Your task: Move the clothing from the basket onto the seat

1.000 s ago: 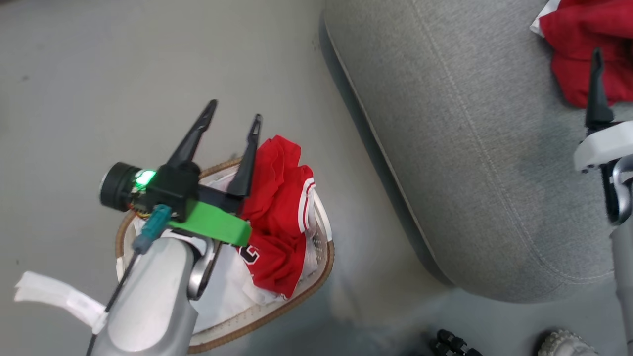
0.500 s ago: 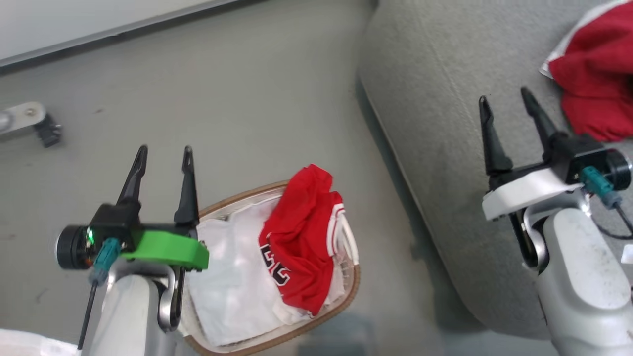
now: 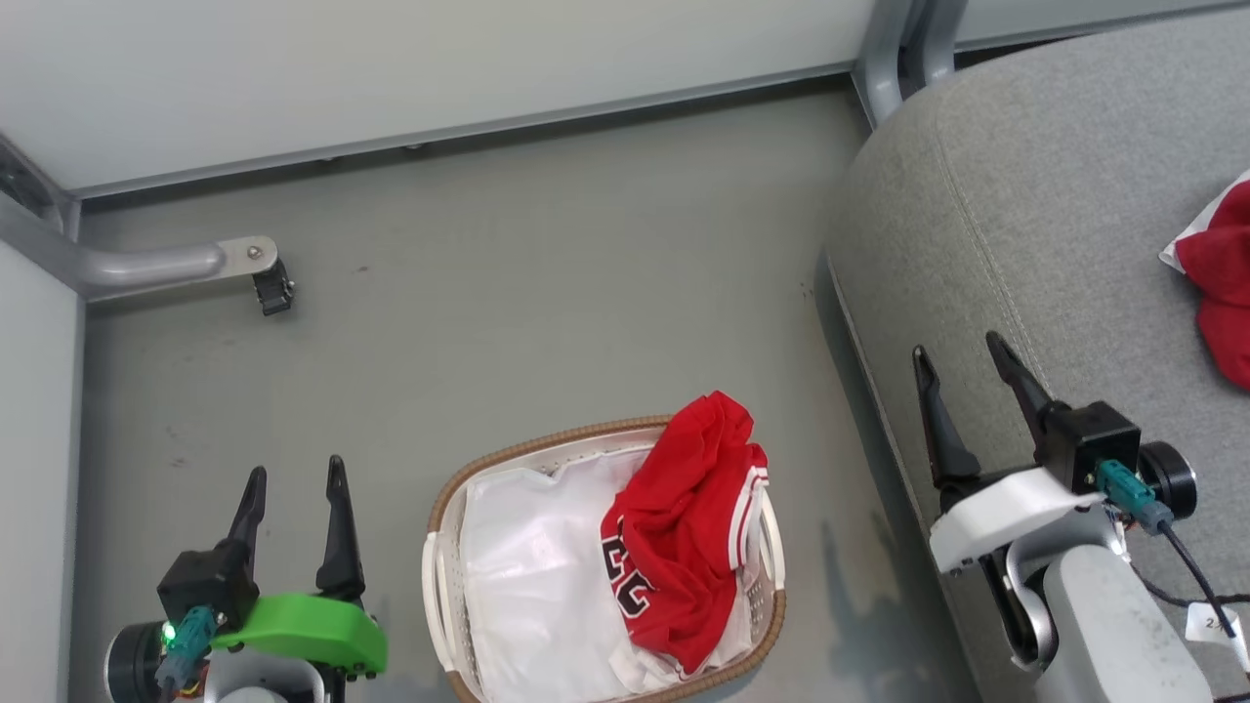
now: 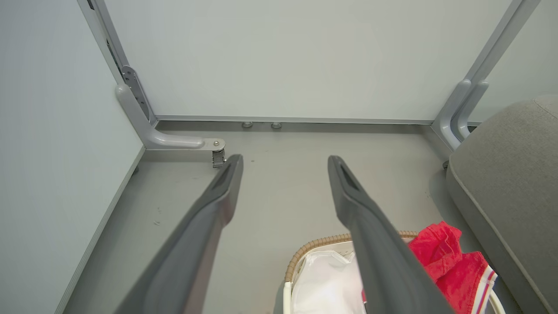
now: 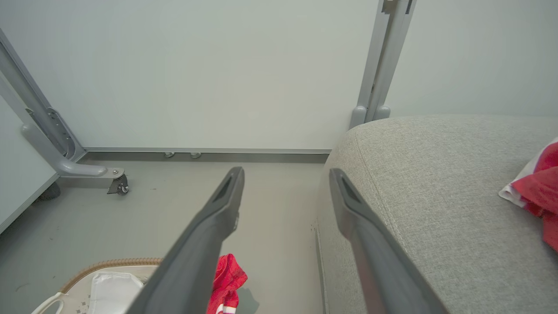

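Left gripper [image 3: 295,469] had drawn clear of the basket [image 3: 557,439]; right gripper [image 3: 956,347] hung by the seat [image 3: 1025,244], both with fingers apart and empty. Black lettering on the clothing [image 3: 684,547] was unreadable.

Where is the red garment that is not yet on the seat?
In the head view, the red garment lies in the right half of the basket, left of the seat.

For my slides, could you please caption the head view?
Left gripper and right gripper, both open, flank the basket holding one red garment; a second garment lies on the seat.
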### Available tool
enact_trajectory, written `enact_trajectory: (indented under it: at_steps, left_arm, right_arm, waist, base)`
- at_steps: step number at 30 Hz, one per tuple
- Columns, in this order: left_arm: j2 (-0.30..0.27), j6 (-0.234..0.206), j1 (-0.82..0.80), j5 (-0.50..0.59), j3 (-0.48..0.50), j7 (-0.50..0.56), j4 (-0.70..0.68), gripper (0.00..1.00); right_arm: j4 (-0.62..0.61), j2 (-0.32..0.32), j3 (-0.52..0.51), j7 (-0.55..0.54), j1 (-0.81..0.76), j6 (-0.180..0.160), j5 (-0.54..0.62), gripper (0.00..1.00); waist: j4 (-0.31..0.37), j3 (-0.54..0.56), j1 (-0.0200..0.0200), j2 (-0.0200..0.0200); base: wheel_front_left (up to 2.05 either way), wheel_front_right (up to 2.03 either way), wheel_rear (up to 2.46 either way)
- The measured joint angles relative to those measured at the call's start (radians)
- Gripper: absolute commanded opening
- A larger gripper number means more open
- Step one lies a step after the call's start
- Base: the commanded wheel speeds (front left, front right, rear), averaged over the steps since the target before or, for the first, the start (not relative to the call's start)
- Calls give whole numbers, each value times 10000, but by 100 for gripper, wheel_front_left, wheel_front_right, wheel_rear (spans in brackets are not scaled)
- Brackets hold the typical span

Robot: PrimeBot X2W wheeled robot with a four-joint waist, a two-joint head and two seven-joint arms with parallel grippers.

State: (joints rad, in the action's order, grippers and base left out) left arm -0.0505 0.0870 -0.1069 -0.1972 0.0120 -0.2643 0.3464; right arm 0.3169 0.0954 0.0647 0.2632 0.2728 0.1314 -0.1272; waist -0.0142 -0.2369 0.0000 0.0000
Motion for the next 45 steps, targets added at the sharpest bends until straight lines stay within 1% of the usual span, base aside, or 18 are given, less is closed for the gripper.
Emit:
enact_trajectory:
  at_steps: [4, 10, 16, 19, 26, 31, 38, 45]
  left_arm:
    - [0, 19, 448, -77, 125, 0, 50, 100]
    - [0, 25, 995, -311, 36, 0, 27, 100]
    - [4, 94, 1034, -362, -190, 0, 98, 100]
    - [4, 163, 997, -366, -533, -2, 376, 100]
    - [6, 278, -29, -780, -1751, 2, 1139, 100]
    - [15, 362, -973, -989, -2673, 4, 1954, 100]
    - [29, 397, -2714, -1386, -4023, 4, 3486, 100]
    - [36, 408, -4179, -1916, -4943, 4, 5183, 100]
  right_arm:
    - [155, -113, 42, 0, -548, 0, 13, 100]
    - [353, -199, 44, 0, -1077, 0, 35, 100]
    - [378, -265, 94, 0, -1180, 0, 38, 100]
    - [351, -276, 174, 0, -1108, 0, 42, 100]
    - [-33, -184, 364, 0, -277, 0, 44, 100]
    - [-665, -113, 552, 2, 590, 0, 33, 100]
    - [-1595, -40, 485, 0, 1721, 0, -52, 100]
    - [-2397, -52, 614, 2, 2532, 0, -12, 100]
  waist:
    - [-179, 498, 0, 0]
    - [-299, 1089, 0, 0]
    - [-312, 1210, 0, 0]
    - [-275, 1089, 0, 0]
    - [-114, 452, 0, 0]
    - [110, -275, 0, 1]
    - [544, -1650, 0, 1]
    - [1000, -3023, 0, 1]
  base:
    - [0, 0, 0]
    - [0, 0, 0]
    - [0, 0, 0]
    - [0, 0, 0]
    - [0, 0, 0]
    - [0, 0, 0]
    - [0, 0, 0]
    - [0, 0, 0]
